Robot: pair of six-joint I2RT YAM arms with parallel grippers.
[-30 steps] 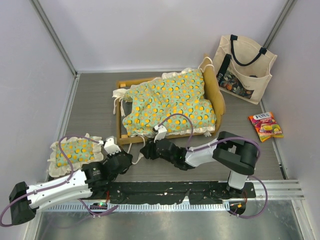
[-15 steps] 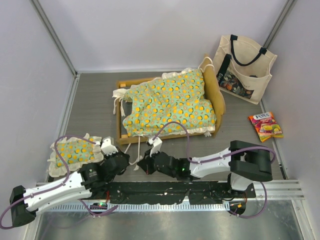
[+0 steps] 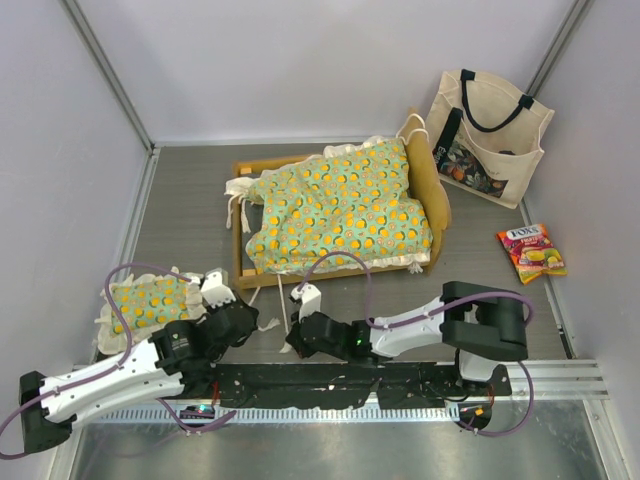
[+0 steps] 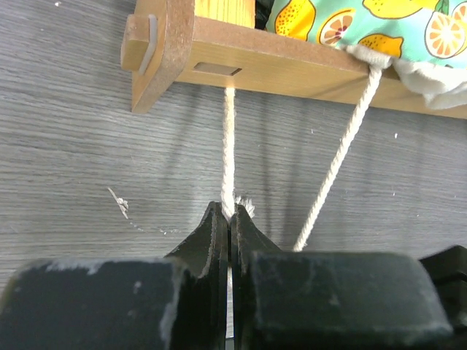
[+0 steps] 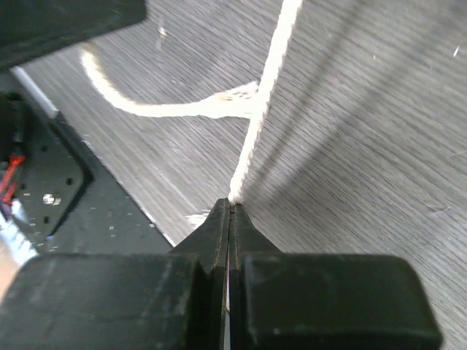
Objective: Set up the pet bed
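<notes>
Tote bag [image 3: 487, 135] back right; candy packet [image 3: 531, 251] nearby; ruffled pillow [image 3: 150, 303] left.

Overhead camera: we are looking down from high behind the arm bases [image 3: 478, 365] toward the far wall [image 3: 330, 60], taking in the whole table [image 3: 190, 200], with the bed [image 3: 340, 205] near the middle.

Left wrist camera: we are sitting low and close, looking along the tabletop over the left gripper [image 4: 230, 213] at the bed's near wooden corner and two cords [image 4: 228, 146].

Right wrist camera: we are looking steeply down over the right gripper [image 5: 230, 204], closer yet, at two cords over bare boards.

All three views are sharing the cords just in front of the bed. Each wrist view is also catching the other arm's edge.
</notes>
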